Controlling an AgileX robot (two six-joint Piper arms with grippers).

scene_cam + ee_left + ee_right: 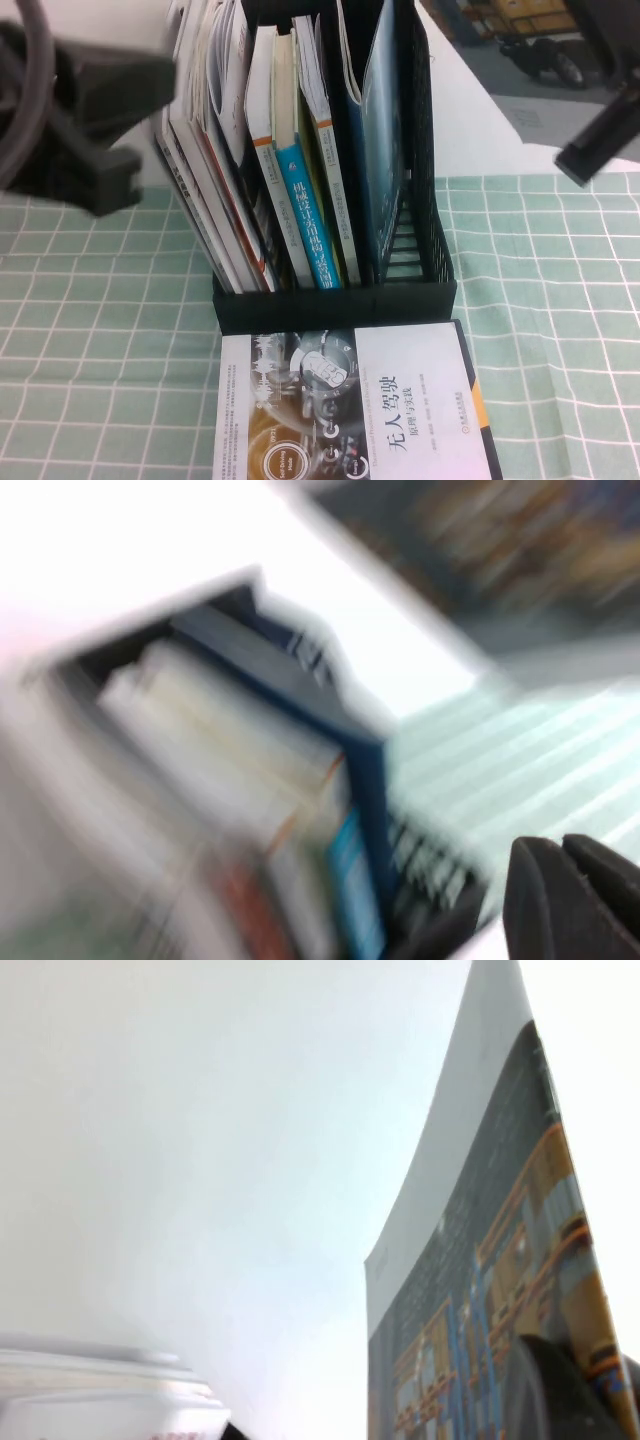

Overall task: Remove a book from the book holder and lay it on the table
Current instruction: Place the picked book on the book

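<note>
Pinching the book (pixel 480 1290), the right gripper (pixel 550 1400) is clamped narrow on its cover, while it is held up in the air, clear of the book holder (pixel 330 305) on the table (pixel 540 300). The left gripper (pixel 95 150) hovers to the left of the book holder; whether it is wide or narrow I cannot tell.

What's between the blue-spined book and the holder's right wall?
High view: white-spined book, tall dark blue book, then an empty slot. Left gripper hangs left of the holder; right gripper upper right.
</note>
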